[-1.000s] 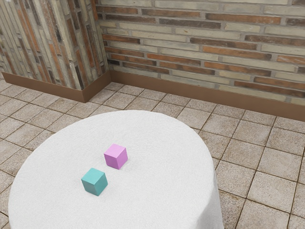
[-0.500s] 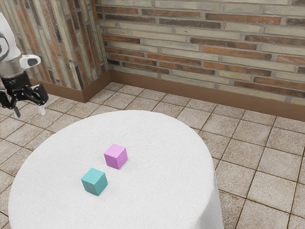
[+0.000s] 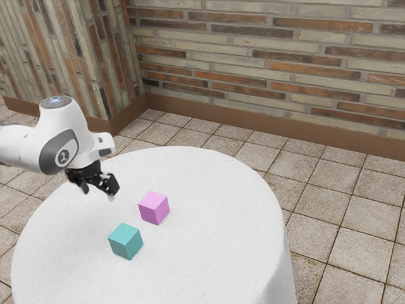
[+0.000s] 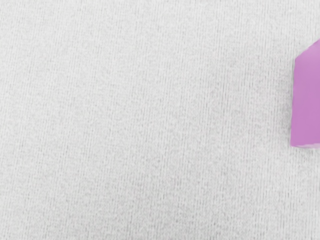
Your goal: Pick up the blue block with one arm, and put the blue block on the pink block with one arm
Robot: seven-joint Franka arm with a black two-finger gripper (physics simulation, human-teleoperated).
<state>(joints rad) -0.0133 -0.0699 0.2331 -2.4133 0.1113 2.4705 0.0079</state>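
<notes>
Exterior view: the blue block (image 3: 125, 240), which looks closer to teal, sits on the white desk (image 3: 215, 253) in the lower left part of the frame. The pink block (image 3: 154, 208) sits a little up and to the right of it, near but with a clear gap between them. The arm comes in from the left edge, and the tool (image 3: 97, 190) hangs over the desk, up and to the left of both blocks.

I judge the step in hand to be the approach to the blue block, and the pick is not yet begun. To do it well, the tool should first come directly over the blue block and turn so that its fingers face two opposite flat sides, not the corners. Then it should go straight down. The pink block is near, so the finger on that side needs to pass through the gap without pushing it.

The tool's two black fingers stand apart, so I read it as open. Nothing is between them, and it touches neither block nor the cloth. In the wrist view, part of the pink block (image 4: 306, 102) appears beside bare cloth of the desk (image 4: 140, 125), so the hand seems to be over the cloth next to the pink block.
</notes>
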